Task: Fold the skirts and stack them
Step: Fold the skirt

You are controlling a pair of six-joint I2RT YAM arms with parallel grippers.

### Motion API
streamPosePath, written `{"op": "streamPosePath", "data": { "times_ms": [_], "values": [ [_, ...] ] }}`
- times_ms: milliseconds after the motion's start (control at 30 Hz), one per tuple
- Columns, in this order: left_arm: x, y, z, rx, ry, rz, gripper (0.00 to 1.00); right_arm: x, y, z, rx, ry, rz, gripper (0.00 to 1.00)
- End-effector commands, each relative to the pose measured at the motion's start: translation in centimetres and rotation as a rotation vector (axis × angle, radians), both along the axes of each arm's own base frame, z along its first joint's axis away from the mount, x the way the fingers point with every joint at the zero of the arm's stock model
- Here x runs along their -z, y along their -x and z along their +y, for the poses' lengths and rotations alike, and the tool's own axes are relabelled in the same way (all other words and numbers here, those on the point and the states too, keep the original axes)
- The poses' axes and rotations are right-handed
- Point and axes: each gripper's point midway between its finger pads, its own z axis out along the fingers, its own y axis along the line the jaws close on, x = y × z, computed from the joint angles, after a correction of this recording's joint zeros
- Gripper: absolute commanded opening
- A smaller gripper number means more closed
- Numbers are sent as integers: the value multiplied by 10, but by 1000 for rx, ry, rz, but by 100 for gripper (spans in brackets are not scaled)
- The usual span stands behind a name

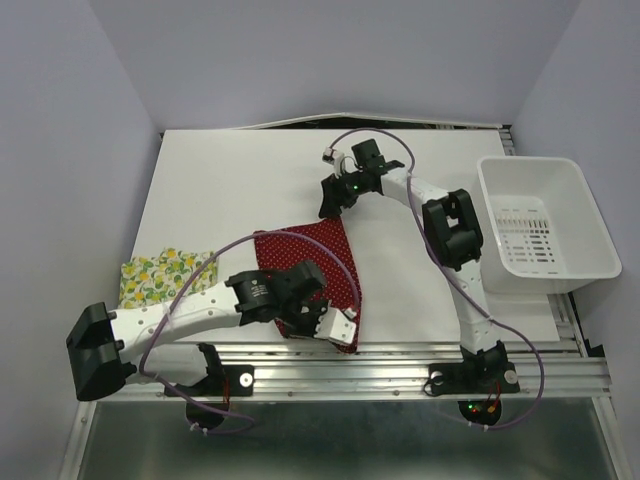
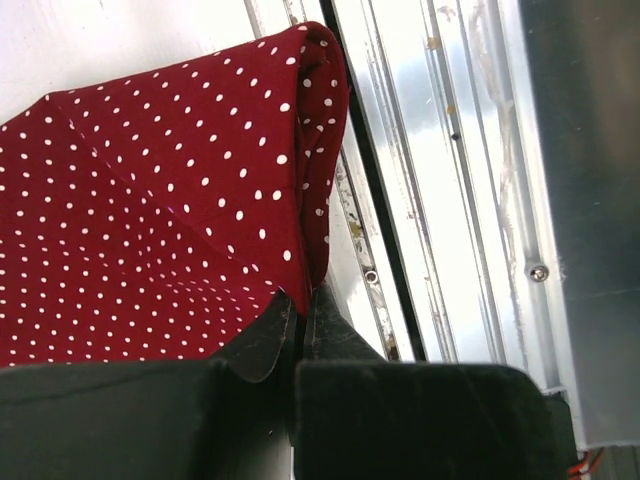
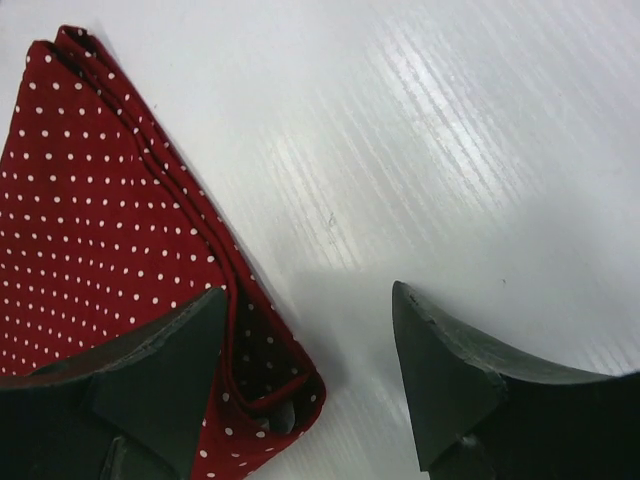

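The dark red polka-dot skirt (image 1: pixel 300 252) lies folded on the white table, reaching down to the near edge. My left gripper (image 1: pixel 335 325) is at its near right corner; the left wrist view shows the gripper (image 2: pixel 303 295) shut on the skirt's folded edge (image 2: pixel 150 200). My right gripper (image 1: pixel 332 203) hovers over the skirt's far corner. In the right wrist view it is open (image 3: pixel 310 305) and holds nothing, with the skirt's corner (image 3: pixel 90 200) beside its left finger (image 3: pixel 170 350). The lemon-print skirt (image 1: pixel 165 276) lies folded at the near left.
A white plastic bin (image 1: pixel 520 180) stands at the right. A metal rail (image 1: pixel 400 355) runs along the table's near edge, right beside the left gripper and showing in the left wrist view (image 2: pixel 450 200). Cables loop over both arms.
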Motion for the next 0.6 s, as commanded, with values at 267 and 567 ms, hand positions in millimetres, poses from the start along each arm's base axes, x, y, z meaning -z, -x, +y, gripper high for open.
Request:
{"op": "streamPosePath", "data": {
  "times_ms": [267,567],
  "values": [
    [-52,-89,-7,-197,87,101,0,30,61,5,-242,-16,33,51],
    [-45,-178,2,-355,72,113,0,50,87,-1,-293,20,56,35]
  ]
}}
